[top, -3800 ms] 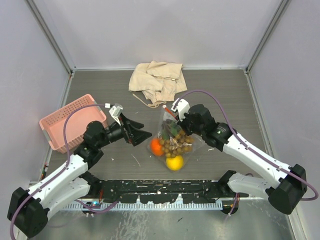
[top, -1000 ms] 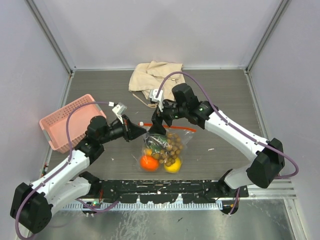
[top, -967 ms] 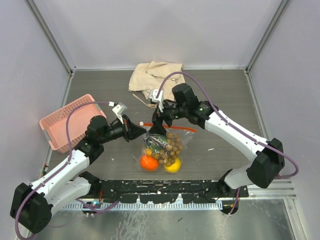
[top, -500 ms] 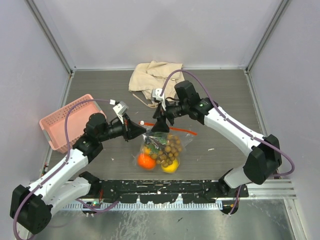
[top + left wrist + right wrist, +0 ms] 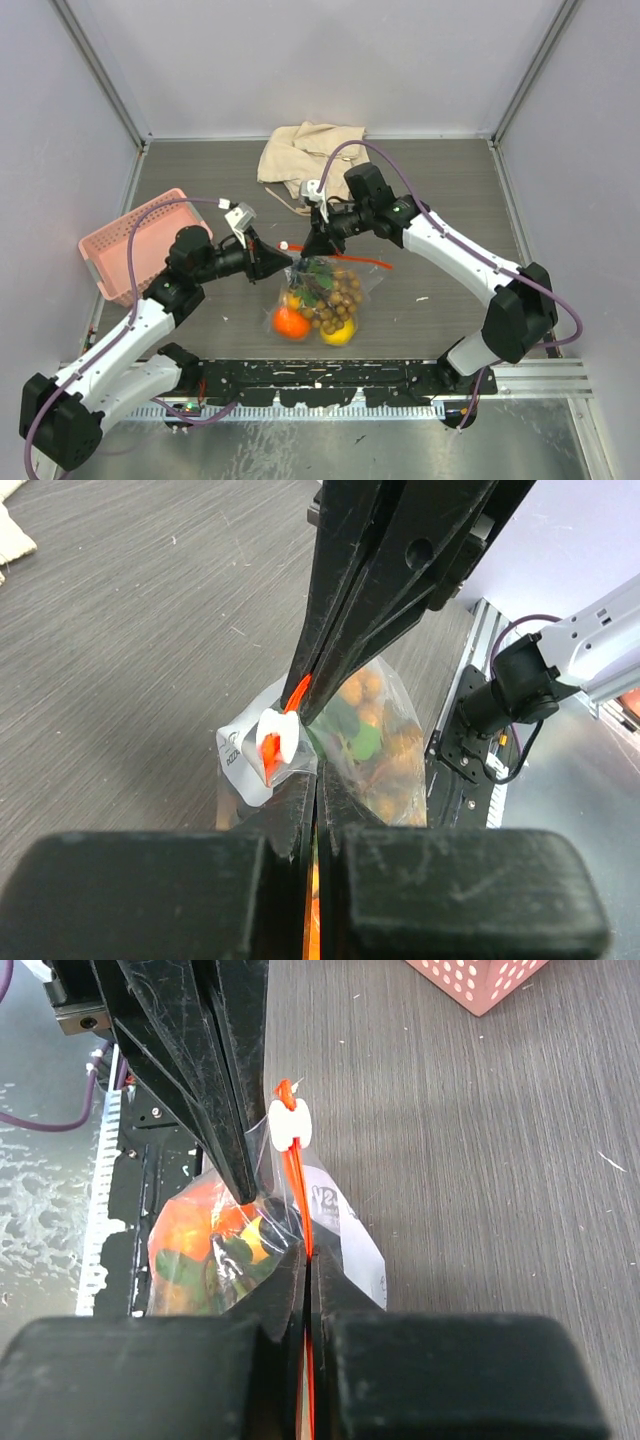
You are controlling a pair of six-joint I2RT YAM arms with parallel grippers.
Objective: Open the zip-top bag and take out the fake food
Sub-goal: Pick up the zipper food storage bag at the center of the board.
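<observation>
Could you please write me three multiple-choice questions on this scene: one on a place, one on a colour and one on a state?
1. Where does the pink basket stand?
A) beside the left arm
B) at the far wall
C) in the right corner

2. What colour is the zip strip of the zip-top bag?
A) blue
B) orange-red
C) green

3. How is the right gripper?
A) wide open
B) shut on the zip-top bag
C) shut on the basket

Answers:
1 A: the top view shows it at the table's left side, next to that arm.
2 B: both wrist views show an orange-red strip.
3 B: its fingers pinch the bag's top edge, opposite the left gripper.
</observation>
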